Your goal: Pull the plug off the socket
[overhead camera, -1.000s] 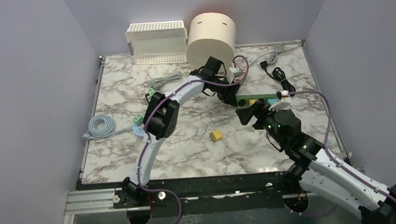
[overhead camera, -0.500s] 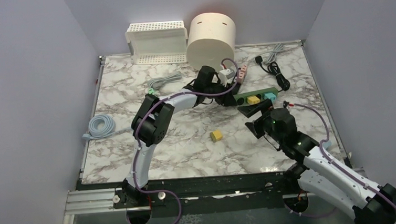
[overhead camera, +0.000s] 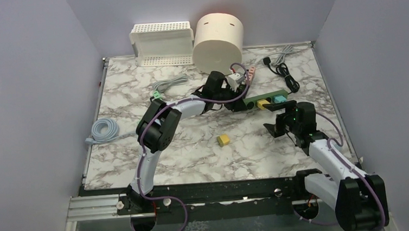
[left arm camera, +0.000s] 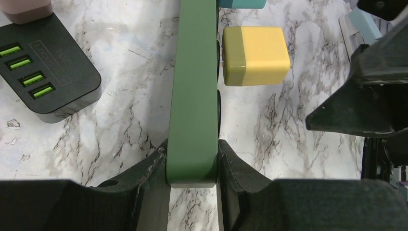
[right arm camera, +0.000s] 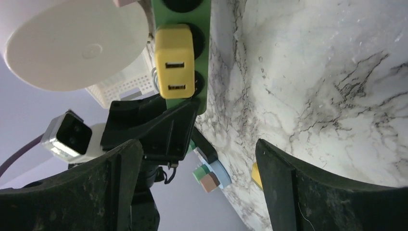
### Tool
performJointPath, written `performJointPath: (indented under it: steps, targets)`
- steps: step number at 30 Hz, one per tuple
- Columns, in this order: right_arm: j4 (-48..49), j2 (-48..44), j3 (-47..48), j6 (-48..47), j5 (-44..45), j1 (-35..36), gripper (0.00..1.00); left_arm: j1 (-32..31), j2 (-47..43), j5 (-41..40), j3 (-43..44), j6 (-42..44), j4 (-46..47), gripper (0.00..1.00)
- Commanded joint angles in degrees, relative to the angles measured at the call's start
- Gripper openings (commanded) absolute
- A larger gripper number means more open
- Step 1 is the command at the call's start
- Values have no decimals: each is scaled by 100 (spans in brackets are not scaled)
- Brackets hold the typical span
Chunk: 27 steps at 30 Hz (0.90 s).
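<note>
**A:** Your right arm has folded back since a second ago. Its right gripper (right arm camera: 195, 159) stands spread and empty, just short of the square yellow plastic plug (right arm camera: 174, 60). The plug sits in the long green plastic socket strip (left arm camera: 192, 96).

**B:** What can go wrong?

**A:** If you close off-centre, the jaws may slip off the plug. Farther back, the left gripper (left arm camera: 192, 161) clenches only the strip's end, so a hard pull could twist it loose.

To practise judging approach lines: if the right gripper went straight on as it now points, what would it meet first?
Probably the yellow plug in the green power strip; the left gripper's fingers clamp that strip close by, and depth is unclear.
</note>
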Motion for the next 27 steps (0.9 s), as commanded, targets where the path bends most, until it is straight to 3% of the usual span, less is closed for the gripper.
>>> performJointPath:
  steps: [1,20,22,27]
  targets:
    - [720,616,298,-189,-600,-201,89,25,-420,-235,20,-49,478,0]
    - [1941,2497,651,-617,-419,-469,63,7,-363,-30,28,-14,447,0]
    - [1971,2545,710,-700,-394,-467,55,7,-336,-30,28,-13,436,0]
    - [1880,2624,849,-882,-395,-468,24,0,-280,33,45,-13,437,0]
